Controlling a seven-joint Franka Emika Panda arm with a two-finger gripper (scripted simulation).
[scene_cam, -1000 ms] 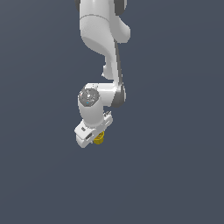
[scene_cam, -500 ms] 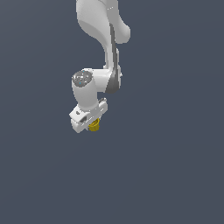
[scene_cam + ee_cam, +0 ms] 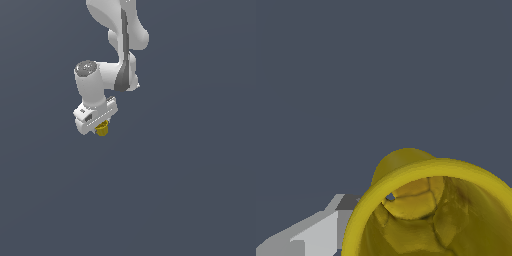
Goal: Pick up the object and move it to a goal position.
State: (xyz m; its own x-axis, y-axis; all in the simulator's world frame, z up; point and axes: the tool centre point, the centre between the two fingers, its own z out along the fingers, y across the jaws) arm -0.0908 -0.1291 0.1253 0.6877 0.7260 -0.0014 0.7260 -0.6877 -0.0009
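Yellow cup held at the tip of the white arm.
The gripper (image 3: 100,125) has its fingers (image 3: 316,235) clamped on the yellow cup (image 3: 102,129), which hangs just below the white hand; in the wrist view its hollow, darker inside faces the camera against a plain grey backdrop.

In the exterior view, the white arm (image 3: 117,37) is cut off by the top edge. The white end effector (image 3: 100,125) covers only part of the small yellow hollow cup (image 3: 102,129); its fingertips cannot be resolved. In the wrist view, the cup (image 3: 431,210) is cropped by the frame edges, and one grey finger (image 3: 321,232) is only partly visible.
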